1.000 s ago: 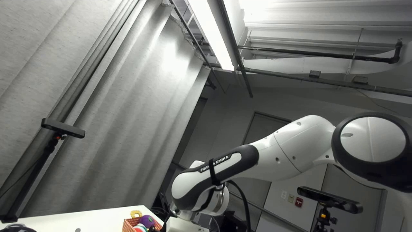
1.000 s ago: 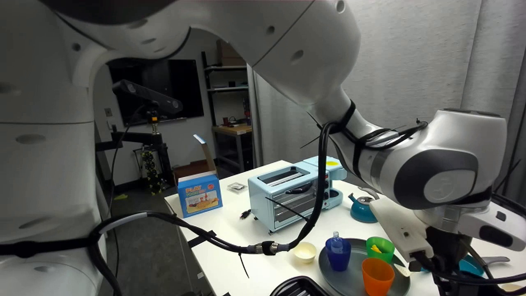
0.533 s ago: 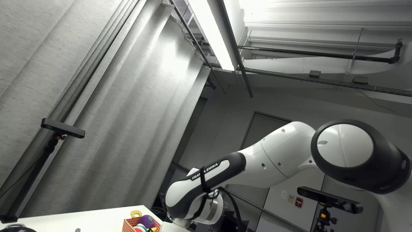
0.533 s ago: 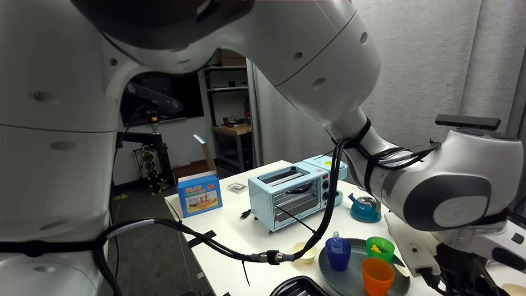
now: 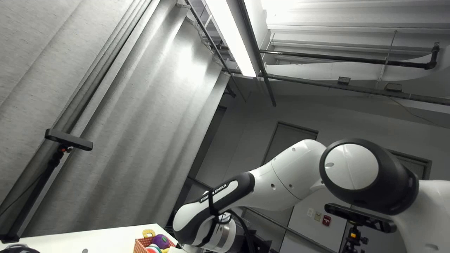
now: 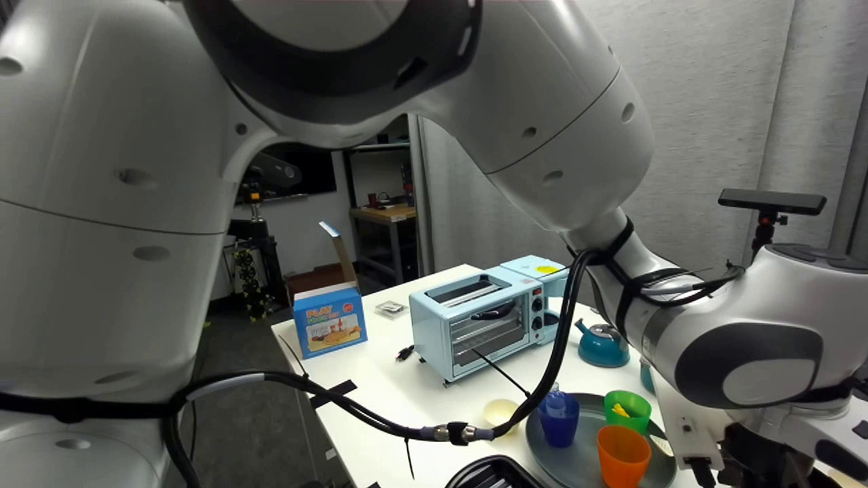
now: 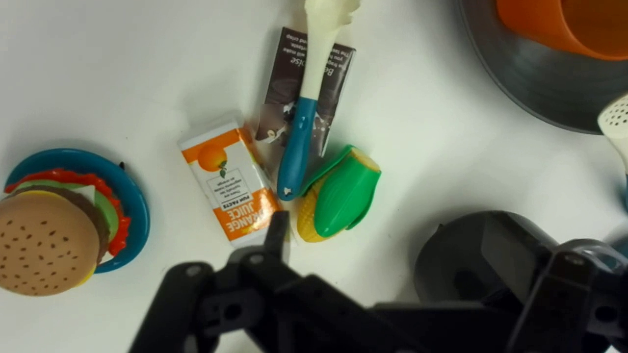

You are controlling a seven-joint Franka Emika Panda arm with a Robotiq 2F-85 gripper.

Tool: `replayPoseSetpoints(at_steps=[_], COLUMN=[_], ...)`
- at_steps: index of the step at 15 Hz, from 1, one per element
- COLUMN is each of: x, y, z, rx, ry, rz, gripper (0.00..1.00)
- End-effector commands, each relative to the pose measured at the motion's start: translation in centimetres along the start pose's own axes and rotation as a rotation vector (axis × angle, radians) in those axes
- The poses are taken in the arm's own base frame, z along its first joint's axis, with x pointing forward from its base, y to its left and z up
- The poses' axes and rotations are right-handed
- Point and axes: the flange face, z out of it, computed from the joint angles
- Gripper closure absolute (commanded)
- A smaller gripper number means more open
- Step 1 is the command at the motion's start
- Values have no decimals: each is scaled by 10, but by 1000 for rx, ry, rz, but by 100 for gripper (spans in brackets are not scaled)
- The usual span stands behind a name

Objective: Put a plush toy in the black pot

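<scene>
Descending vertically should serve me best: my gripper (image 7: 387, 245) is spread wide and empty, and the purple toy (image 5: 160, 241), presumably the plush, sits near a corner of the desk (image 5: 102, 239) inside the red basket (image 5: 140, 246), whose walls I must clear.

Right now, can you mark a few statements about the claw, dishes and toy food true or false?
The orange cup stands on the dark gray plate. True.
The teal kettle stands there too. False: that kettle stands on the white table.
The toy hamburger sits on a blue plate. True.
The toy corn is in the orange cup. False: the toy corn lies beside the orange juice carton.
The gripper is shut. False: the gripper is open.
</scene>
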Motion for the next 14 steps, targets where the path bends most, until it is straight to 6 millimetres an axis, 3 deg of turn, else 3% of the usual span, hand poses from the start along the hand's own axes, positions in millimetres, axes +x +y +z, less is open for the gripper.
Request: replayPoseSetpoints(at_steps=[1,2,14], x=[17,5,12], y=[6,5,0], z=[6,4,16], rx=[36,9,-5], ry=[8,-8,-28], rz=[100,43,76], gripper=[0,0,0])
